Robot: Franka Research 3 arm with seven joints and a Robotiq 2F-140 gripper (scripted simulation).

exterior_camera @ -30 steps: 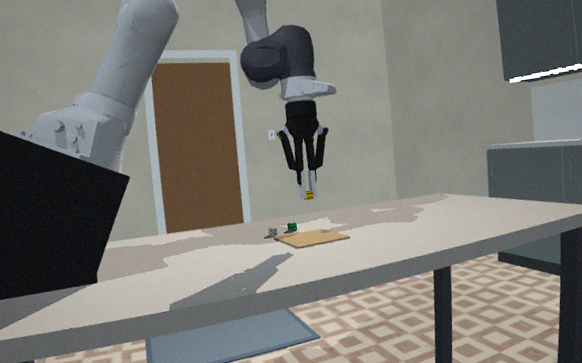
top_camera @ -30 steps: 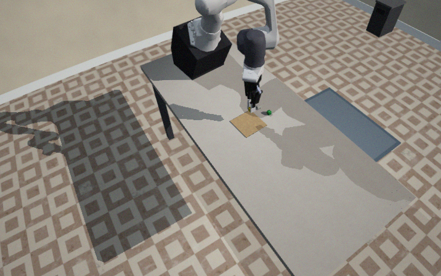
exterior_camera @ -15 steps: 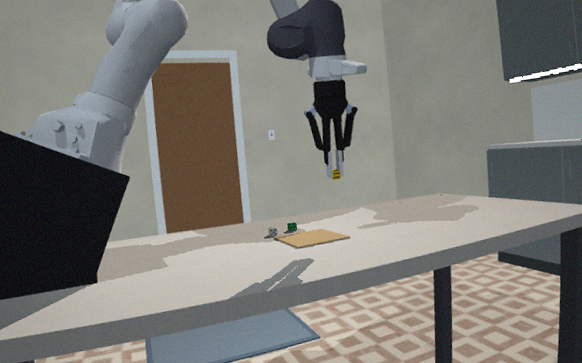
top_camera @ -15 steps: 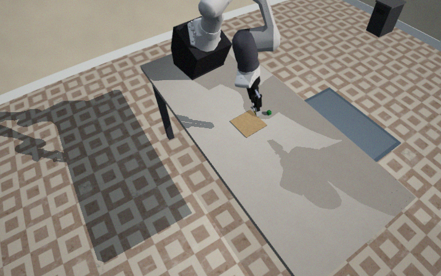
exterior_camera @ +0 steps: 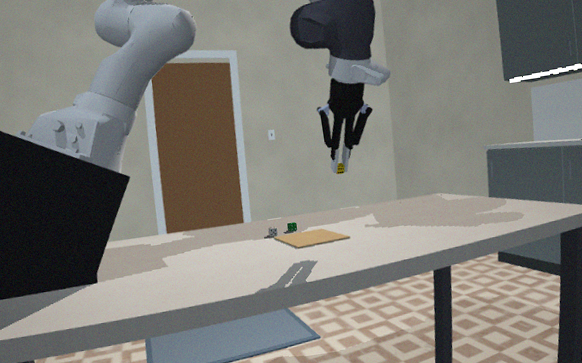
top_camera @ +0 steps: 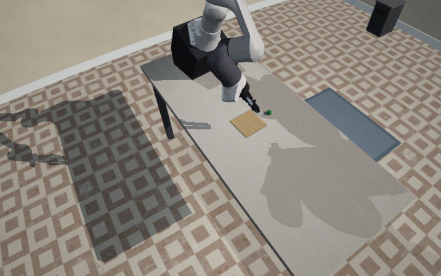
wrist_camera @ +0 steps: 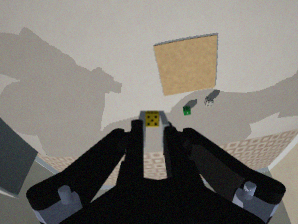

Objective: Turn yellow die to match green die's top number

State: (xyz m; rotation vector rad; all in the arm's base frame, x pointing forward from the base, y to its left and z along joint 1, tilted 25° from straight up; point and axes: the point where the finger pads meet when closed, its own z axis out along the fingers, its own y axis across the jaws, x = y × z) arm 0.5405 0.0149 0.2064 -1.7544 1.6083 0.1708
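My gripper (exterior_camera: 340,168) is high above the table and shut on the yellow die (wrist_camera: 152,119), which also shows between the fingertips in the exterior view (exterior_camera: 340,169). In the top view the gripper (top_camera: 256,108) appears over the far edge of the tan mat (top_camera: 247,123). The mat lies flat on the table and also shows in the exterior view (exterior_camera: 312,237) and in the wrist view (wrist_camera: 188,63). The green die (top_camera: 268,112) sits on the table beside the mat; it also shows in the exterior view (exterior_camera: 291,226) and the wrist view (wrist_camera: 188,110). A grey die (exterior_camera: 272,231) sits next to the green die.
The robot's black base (top_camera: 190,52) stands at the table's far end. A blue-grey floor mat (top_camera: 351,122) lies beside the table. A dark box (top_camera: 385,16) stands on the floor by the wall.
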